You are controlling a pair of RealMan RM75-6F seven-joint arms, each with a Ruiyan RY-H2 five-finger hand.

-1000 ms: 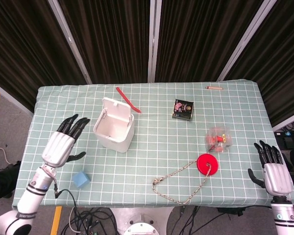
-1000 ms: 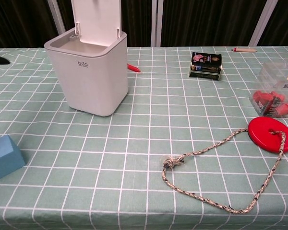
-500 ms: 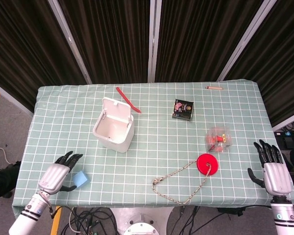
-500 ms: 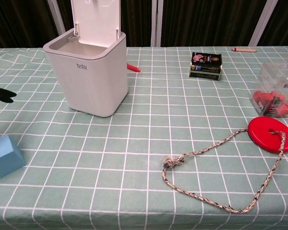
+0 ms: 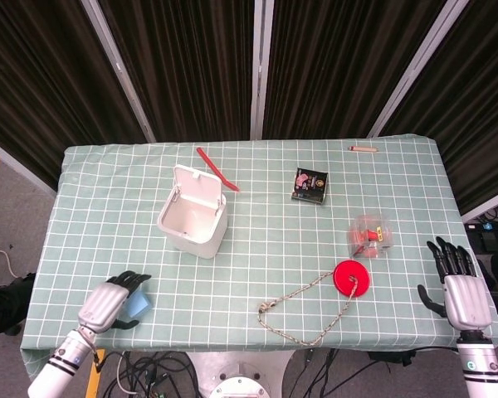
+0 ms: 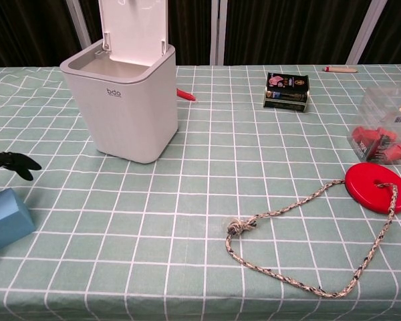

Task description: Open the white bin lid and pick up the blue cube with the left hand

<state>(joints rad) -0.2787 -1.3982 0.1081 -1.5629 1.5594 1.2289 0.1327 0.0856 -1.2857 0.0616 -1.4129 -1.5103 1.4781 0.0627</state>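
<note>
Head view: the blue cube (image 5: pixel 138 303) is seen tucked just right of the left hand (image 5: pixel 109 303), fingers spread over it, nothing clasped yet. The right hand (image 5: pixel 463 292) sits released, well apart. White bin lid (image 5: pixel 201 190) already flipped up

Chest view: cube (image 6: pixel 7 217) just below dark fingertips (image 6: pixel 13 162), a plain pale-blue block on the desk (image 6: pixel 207 200)

Your left hand (image 5: pixel 109 303) sat over the blue cube (image 6: pixel 7 217) at the table's (image 5: pixel 266 215) near-left corner, open cloth all around it, white bin (image 6: pixel 121 107) well behind, rope (image 6: pixel 301 237) and red disc (image 6: pixel 377 186) far right.
</note>
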